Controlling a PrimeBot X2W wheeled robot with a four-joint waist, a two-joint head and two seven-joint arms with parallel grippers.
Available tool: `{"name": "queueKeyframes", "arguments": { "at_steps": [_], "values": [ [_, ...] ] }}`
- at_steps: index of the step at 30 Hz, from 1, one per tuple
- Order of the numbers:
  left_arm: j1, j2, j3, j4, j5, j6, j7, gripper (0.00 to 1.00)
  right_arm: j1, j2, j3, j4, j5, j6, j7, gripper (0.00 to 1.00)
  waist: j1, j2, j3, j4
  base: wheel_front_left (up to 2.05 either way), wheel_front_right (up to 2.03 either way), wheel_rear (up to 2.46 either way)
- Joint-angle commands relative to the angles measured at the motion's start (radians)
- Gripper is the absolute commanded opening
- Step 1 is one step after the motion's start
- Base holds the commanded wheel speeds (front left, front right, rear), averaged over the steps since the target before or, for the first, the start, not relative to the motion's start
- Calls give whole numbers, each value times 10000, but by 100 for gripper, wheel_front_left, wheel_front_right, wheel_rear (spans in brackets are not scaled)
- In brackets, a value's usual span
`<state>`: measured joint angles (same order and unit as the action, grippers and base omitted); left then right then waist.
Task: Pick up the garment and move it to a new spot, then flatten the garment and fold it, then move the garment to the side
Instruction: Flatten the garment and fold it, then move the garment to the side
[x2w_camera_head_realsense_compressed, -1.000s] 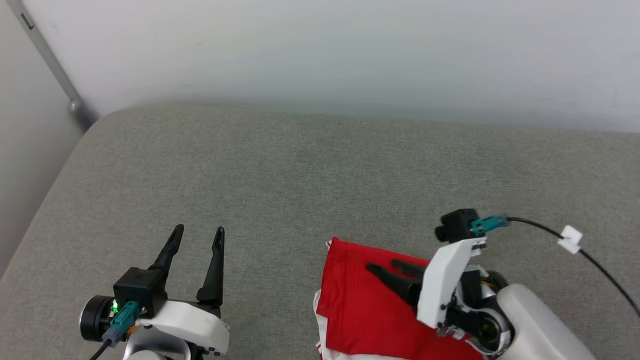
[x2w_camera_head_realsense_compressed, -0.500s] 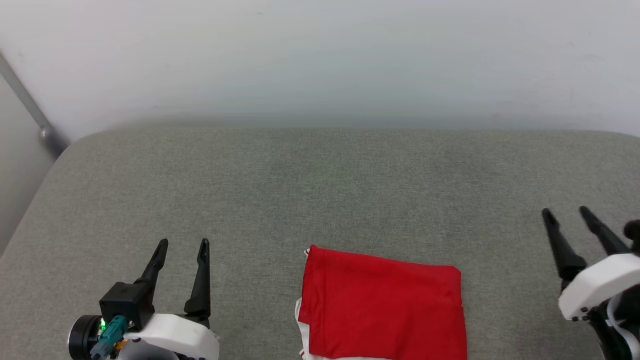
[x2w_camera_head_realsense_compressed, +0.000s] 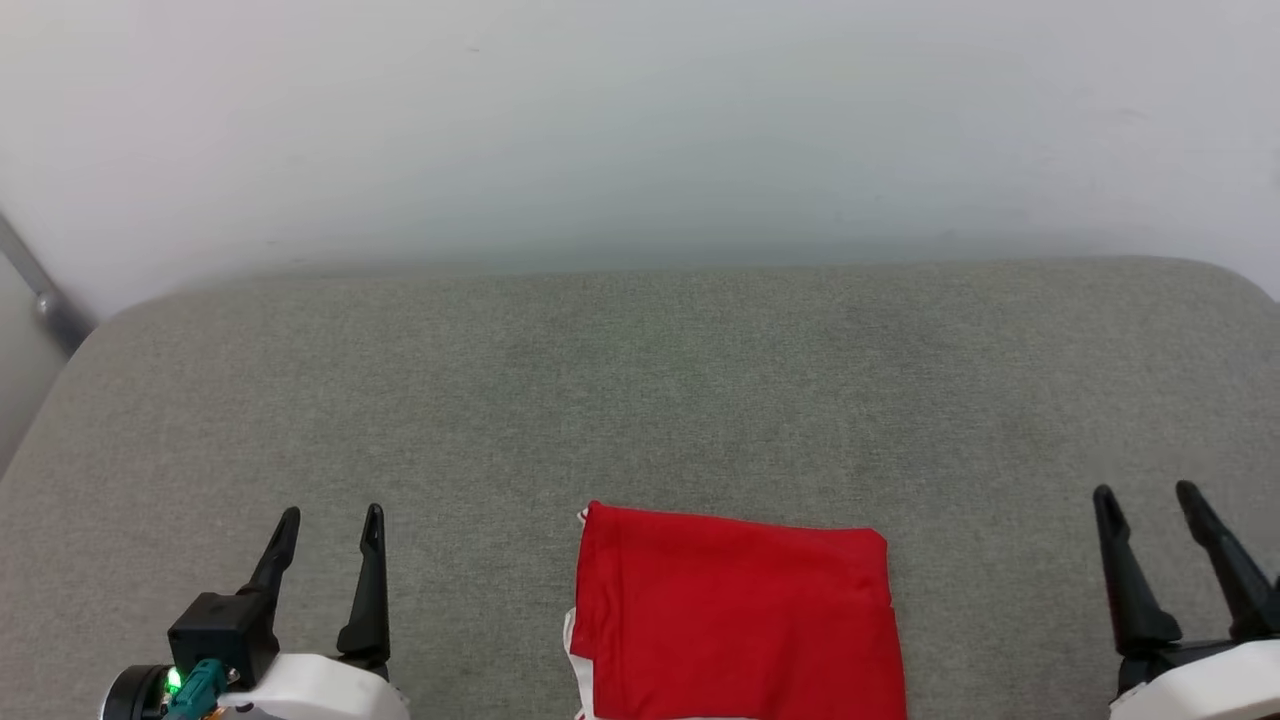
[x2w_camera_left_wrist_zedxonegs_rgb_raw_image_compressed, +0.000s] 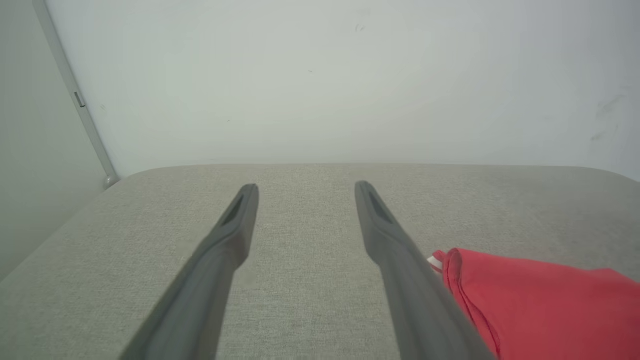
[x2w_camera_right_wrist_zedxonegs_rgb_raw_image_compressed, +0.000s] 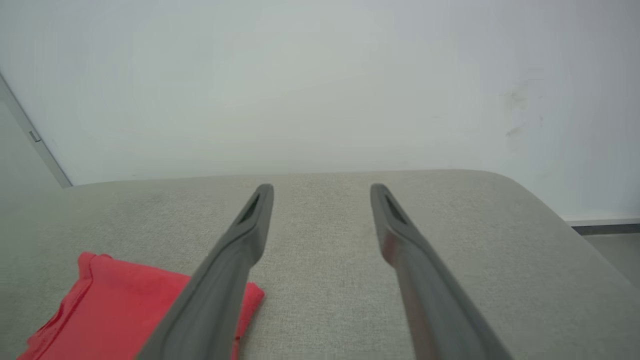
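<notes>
The garment (x2w_camera_head_realsense_compressed: 735, 615) lies folded into a red rectangle with white trim at its left edge, at the front middle of the grey cushion (x2w_camera_head_realsense_compressed: 640, 400). My left gripper (x2w_camera_head_realsense_compressed: 330, 518) hangs open at the lower left, well left of it, nothing between its fingers. At the lower right my right gripper (x2w_camera_head_realsense_compressed: 1145, 495) is open and empty, clear of the cloth. The left wrist view has the garment (x2w_camera_left_wrist_zedxonegs_rgb_raw_image_compressed: 540, 300) to the right of the open left gripper (x2w_camera_left_wrist_zedxonegs_rgb_raw_image_compressed: 306, 187). The right wrist view has the garment (x2w_camera_right_wrist_zedxonegs_rgb_raw_image_compressed: 125, 310) to the left of the open right gripper (x2w_camera_right_wrist_zedxonegs_rgb_raw_image_compressed: 322, 189).
A white wall (x2w_camera_head_realsense_compressed: 640, 130) rises behind the cushion. A grey metal rail (x2w_camera_head_realsense_compressed: 40, 290) runs down the wall at the far left. The cushion's right end rounds off, with floor (x2w_camera_right_wrist_zedxonegs_rgb_raw_image_compressed: 610, 245) beyond it.
My right gripper has lifted off the garment and swung out to the right, open. The camera has turned, so the whole picture shifted. The garment stays folded in place.
</notes>
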<state>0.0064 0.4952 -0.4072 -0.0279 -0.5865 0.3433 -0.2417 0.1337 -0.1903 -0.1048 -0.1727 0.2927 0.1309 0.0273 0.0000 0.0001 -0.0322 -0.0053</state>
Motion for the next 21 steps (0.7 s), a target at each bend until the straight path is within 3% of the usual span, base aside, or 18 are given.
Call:
{"name": "queueKeyframes", "arguments": {
  "at_steps": [1, 7, 21],
  "values": [
    [163, 34, 3, -59, -11, 53, 51, 100, 224, 197, 141, -160, -118, -5, 67, 100, 0, -1, -31, -78, 0, 0, 0],
    [385, 115, 20, -247, -27, 256, 168, 100, 86, 391, 573, -184, -225, -5, 174, 100, 0, -1, -7, -241, 0, 0, 0],
    [448, 108, 38, -445, -108, 418, 231, 100, -107, 595, 239, -384, 170, -5, 502, 100, 0, -1, 16, -175, 0, 0, 0]
  ]
}}
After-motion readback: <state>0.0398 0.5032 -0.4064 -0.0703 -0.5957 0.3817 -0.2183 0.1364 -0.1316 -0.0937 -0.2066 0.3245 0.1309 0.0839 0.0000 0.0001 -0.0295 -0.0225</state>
